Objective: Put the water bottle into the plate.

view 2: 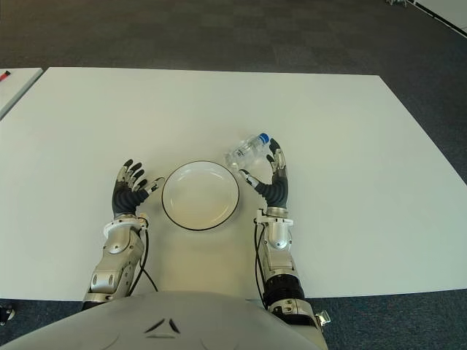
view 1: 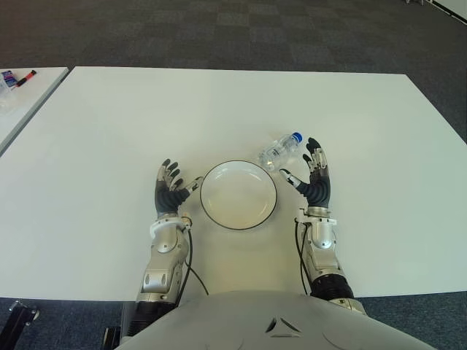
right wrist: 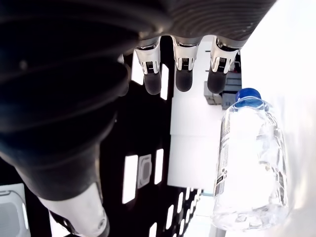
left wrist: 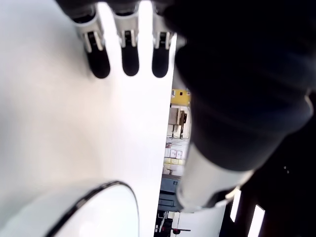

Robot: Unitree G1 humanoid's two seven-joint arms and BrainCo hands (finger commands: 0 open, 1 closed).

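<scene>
Table: your robot faces a wide white table [view 1: 219, 109] with dark carpet [view 1: 219, 33] beyond its far edge.
Plate: a white plate [view 1: 238, 195] with a thin dark rim sits near the table's front edge, between your two hands, and holds nothing.
Water bottle: the clear water bottle [view 1: 281, 150] with a blue cap lies on its side on the table just beyond the plate's far right rim, cap pointing away from the robot and to the right; it is outside the plate.
Right hand: your right hand [view 1: 314, 177] is just right of the plate and right beside the bottle, fingers [right wrist: 183, 79] spread and straight, thumb reaching toward the plate. It grips nothing; the right wrist view shows the bottle lying apart from the fingertips.
Left hand: your left hand [view 1: 172, 187] shows just left of the plate, fingers [left wrist: 130, 57] extended and relaxed, holding nothing, with the plate's dark rim close by in the left wrist view.
Side table: at the far left, a second white surface [view 1: 22, 95] carries a red-and-black marker [view 1: 26, 76].
</scene>
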